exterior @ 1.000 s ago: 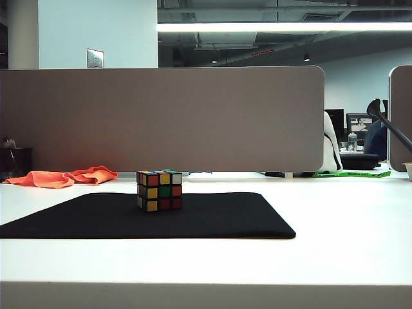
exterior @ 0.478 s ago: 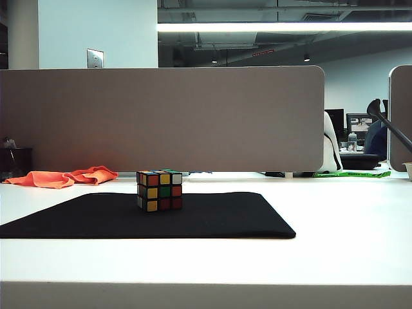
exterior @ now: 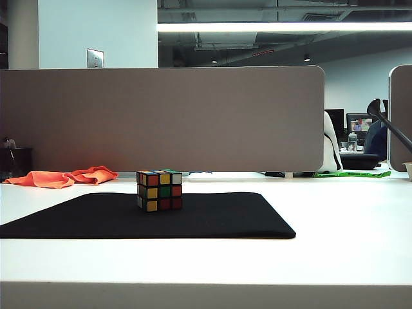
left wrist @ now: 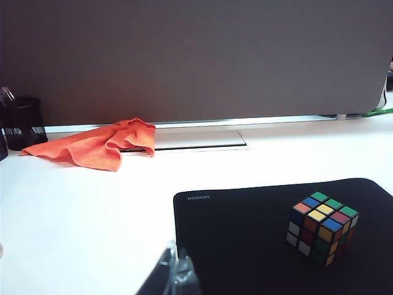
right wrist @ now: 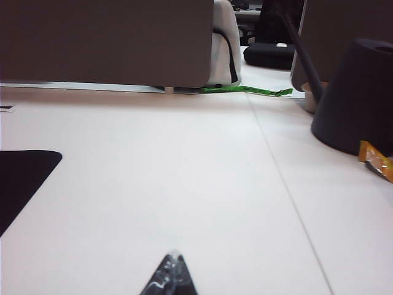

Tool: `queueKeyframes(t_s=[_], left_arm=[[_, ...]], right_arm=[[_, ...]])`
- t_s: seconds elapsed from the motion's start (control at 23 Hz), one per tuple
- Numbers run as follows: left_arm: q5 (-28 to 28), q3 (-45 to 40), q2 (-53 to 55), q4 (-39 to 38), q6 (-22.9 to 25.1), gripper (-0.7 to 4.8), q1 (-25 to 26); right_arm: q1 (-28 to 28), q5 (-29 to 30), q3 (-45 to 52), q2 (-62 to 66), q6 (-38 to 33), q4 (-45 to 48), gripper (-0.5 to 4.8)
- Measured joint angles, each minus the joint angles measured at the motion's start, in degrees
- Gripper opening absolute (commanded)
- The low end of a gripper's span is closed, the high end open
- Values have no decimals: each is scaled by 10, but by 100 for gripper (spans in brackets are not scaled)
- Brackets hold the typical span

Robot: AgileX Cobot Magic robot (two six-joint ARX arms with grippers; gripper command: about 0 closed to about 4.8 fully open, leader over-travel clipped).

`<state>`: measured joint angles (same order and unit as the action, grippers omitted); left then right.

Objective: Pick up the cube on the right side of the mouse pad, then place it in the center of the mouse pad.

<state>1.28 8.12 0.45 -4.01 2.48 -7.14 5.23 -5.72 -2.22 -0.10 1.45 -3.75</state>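
Observation:
The cube (exterior: 159, 190) stands on the black mouse pad (exterior: 219, 219), about midway across the pad in the exterior view; it shows as cube (left wrist: 321, 228) on mouse pad (left wrist: 245, 233) in the left wrist view. No gripper touches it. My left gripper (left wrist: 178, 270) is shut and empty, well above the table. Well to the right of the pad, my right gripper (right wrist: 172, 270) hovers over bare white table, shut and empty; only a corner of the mouse pad (right wrist: 24, 178) shows there. Neither arm appears in the exterior view.
An orange cloth (exterior: 64, 177) lies at the back left near a black mesh pen holder (left wrist: 23, 123). A grey partition (exterior: 161, 119) runs along the table's back. At the right stand a dark lamp base (right wrist: 356, 98) and an orange wrapper (right wrist: 376, 161).

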Motion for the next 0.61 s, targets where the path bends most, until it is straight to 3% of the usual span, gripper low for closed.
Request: queueKeyframes(t_s=[0.13,0.35,0.61], left_arm=[[0,0,0,0,5,-6,0],[-1,0,0,0,14,-6,0],[-63,-11,0,-5,18,-6,0]], right_arm=[[-34,43,10,0,3,0,-6],[-41,45,16,0,4,11,-6],[-41,57,18,0,3,13,-6]])
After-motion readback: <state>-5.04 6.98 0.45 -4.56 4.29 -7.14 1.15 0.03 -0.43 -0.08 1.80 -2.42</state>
